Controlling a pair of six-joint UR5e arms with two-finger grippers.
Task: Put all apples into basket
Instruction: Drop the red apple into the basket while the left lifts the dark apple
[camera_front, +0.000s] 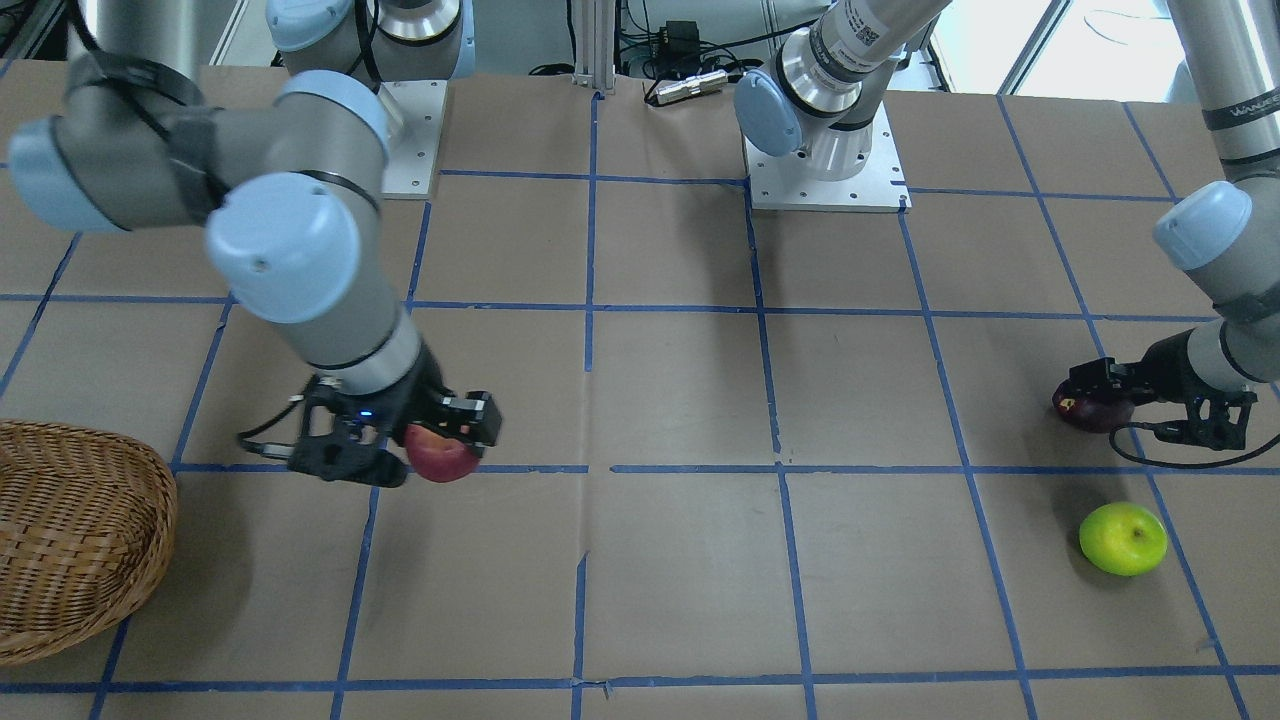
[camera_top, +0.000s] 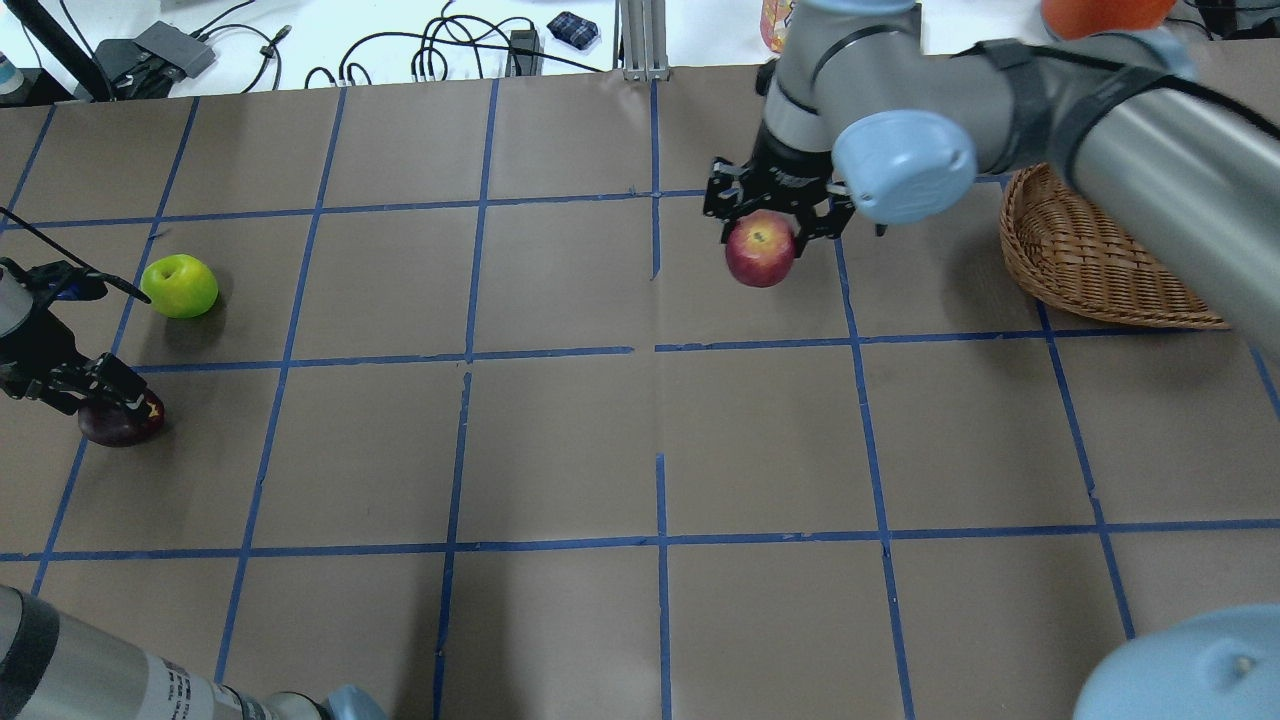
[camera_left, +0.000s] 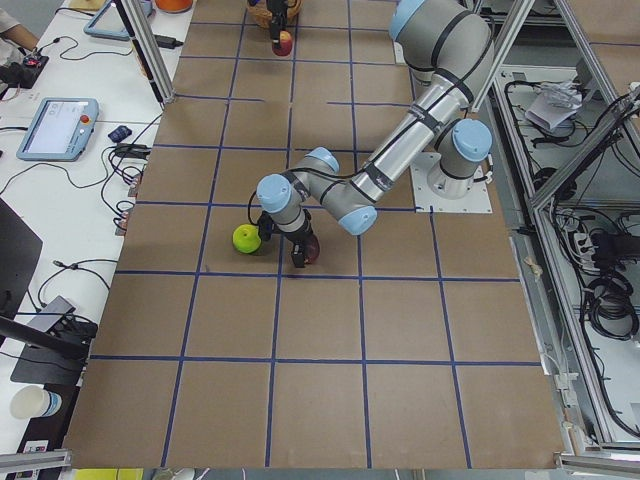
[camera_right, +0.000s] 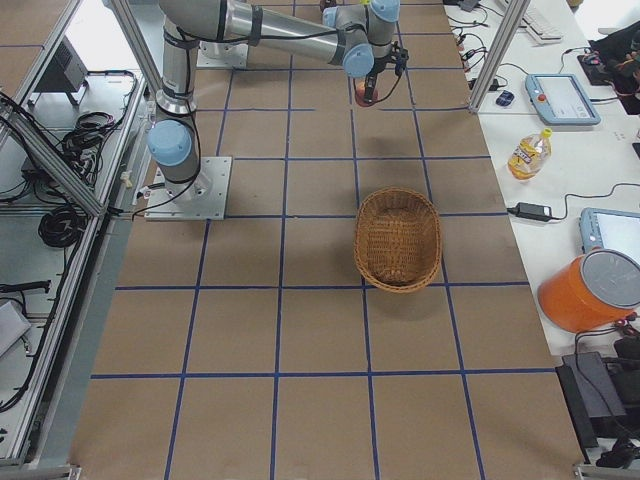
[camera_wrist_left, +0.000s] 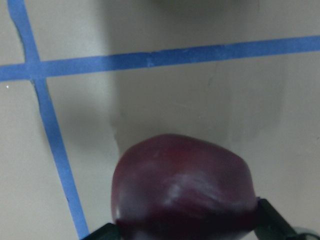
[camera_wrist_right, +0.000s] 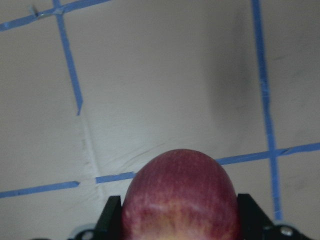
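My right gripper (camera_top: 762, 232) is shut on the red apple (camera_top: 760, 252) and holds it above the table, left of the wicker basket (camera_top: 1090, 255) in the overhead view. In the front view the red apple (camera_front: 442, 455) hangs right of the basket (camera_front: 70, 540). In the right wrist view the red apple (camera_wrist_right: 179, 197) sits between the fingers. My left gripper (camera_top: 108, 400) is open around the dark maroon apple (camera_top: 120, 422) at table level; the left wrist view shows that apple (camera_wrist_left: 182, 187) with a finger on each side. The yellow-green apple (camera_top: 179, 286) lies loose on the table just beyond it.
The table is brown paper with a grid of blue tape lines (camera_top: 660, 348). The arm bases (camera_front: 825, 170) stand at the robot's edge. Cables and devices (camera_top: 470, 45) lie past the far edge. The basket (camera_right: 398, 238) holds nothing that I can see.
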